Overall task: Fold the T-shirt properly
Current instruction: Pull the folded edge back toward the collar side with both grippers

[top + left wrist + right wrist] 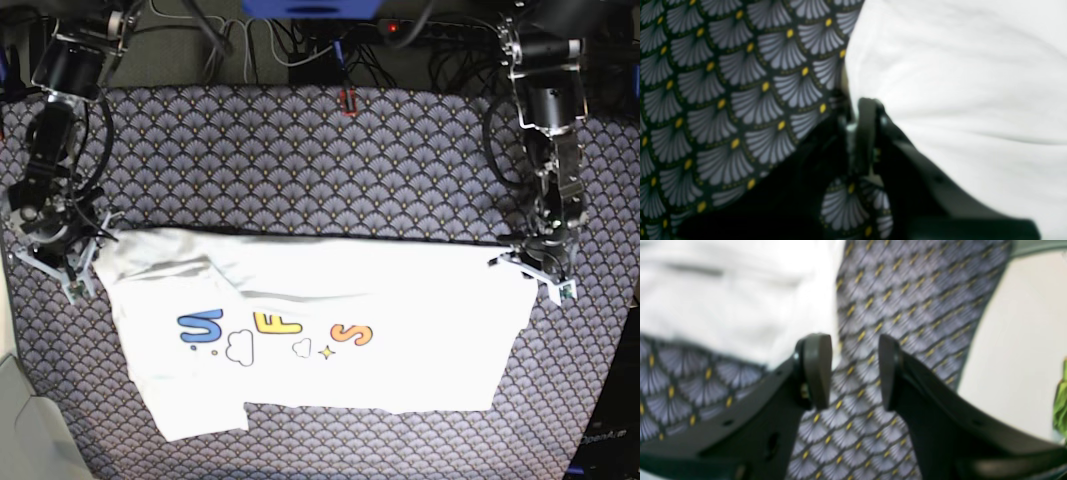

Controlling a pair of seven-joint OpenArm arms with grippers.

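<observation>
The white T-shirt [400,290] lies flat on the patterned table, print side up, with coloured letters [275,335] across its middle and a straight top edge. My left gripper [535,268] is at the shirt's top right corner. In the left wrist view the left gripper [853,133] has its jaws nearly together at the shirt's [957,83] edge, with a pale strip between them. My right gripper [80,262] is at the shirt's top left corner. In the right wrist view it [855,370] is open and empty, just beside the shirt's [723,300] edge.
A dark fan-patterned cloth [320,160] covers the table. Cables and a power strip [400,25] run along the back, with a small red object [348,100] near them. The table's edge and pale floor [1023,340] lie beside my right gripper, with something green [1061,406] beyond.
</observation>
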